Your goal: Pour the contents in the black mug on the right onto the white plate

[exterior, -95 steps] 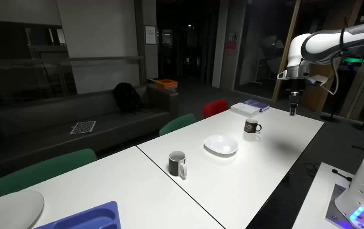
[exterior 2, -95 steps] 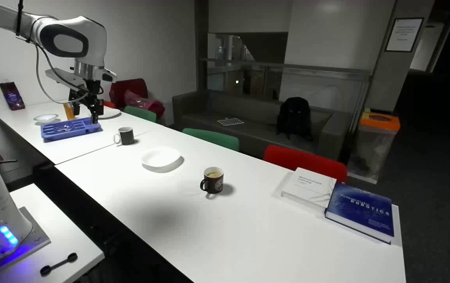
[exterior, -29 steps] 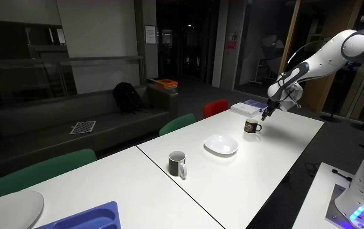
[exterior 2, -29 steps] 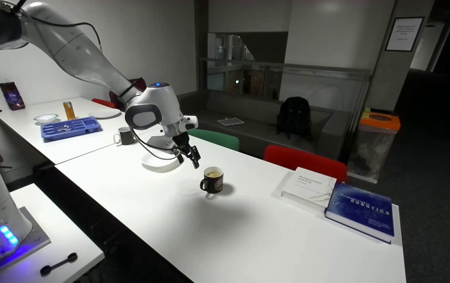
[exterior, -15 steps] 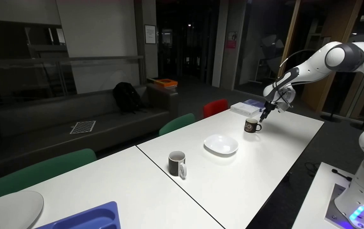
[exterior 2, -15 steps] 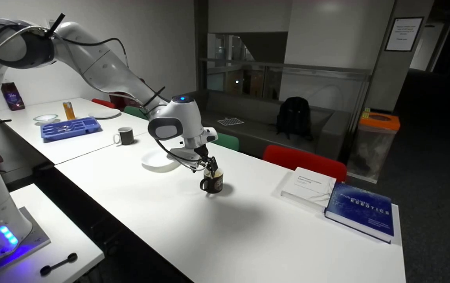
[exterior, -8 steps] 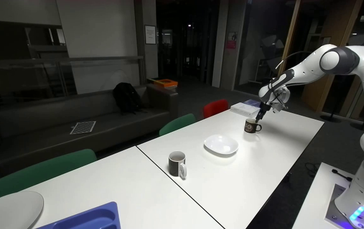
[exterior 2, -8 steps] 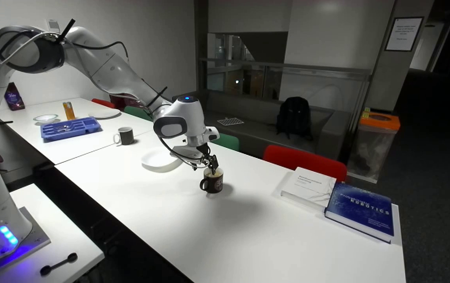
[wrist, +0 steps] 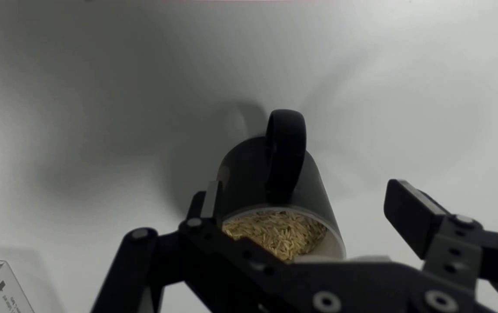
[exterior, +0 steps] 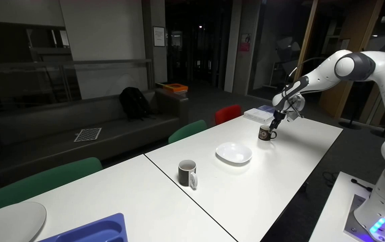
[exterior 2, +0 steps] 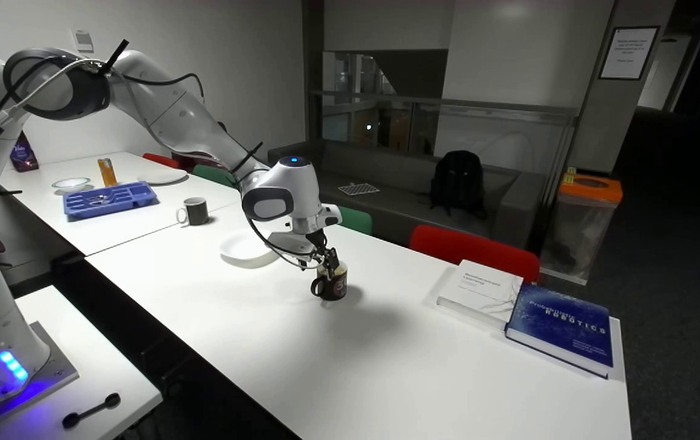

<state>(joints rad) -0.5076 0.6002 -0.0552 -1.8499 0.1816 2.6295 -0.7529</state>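
Note:
The black mug stands upright on the table, its dark handle rising toward the top of the wrist view. Tan grains, the contents, fill much of it, partly hidden by my gripper's linkage. My gripper is open around the mug's rim. One finger lies close along the mug's side; whether it touches I cannot tell. The opposite finger stands clear, with a gap to the mug. In an exterior view my gripper overlaps the mug's mouth. The white plate lies nearby on the table.
A greyer mug with a pale handle stands beyond the plate, by the table seam. A blue tray and a larger white dish lie farther along. Two books, one white and one blue, rest at the opposite end.
From high above the table, my gripper has come over to the mug; during the last second it has sunk slightly lower at the rim. The mug and plate have not moved.

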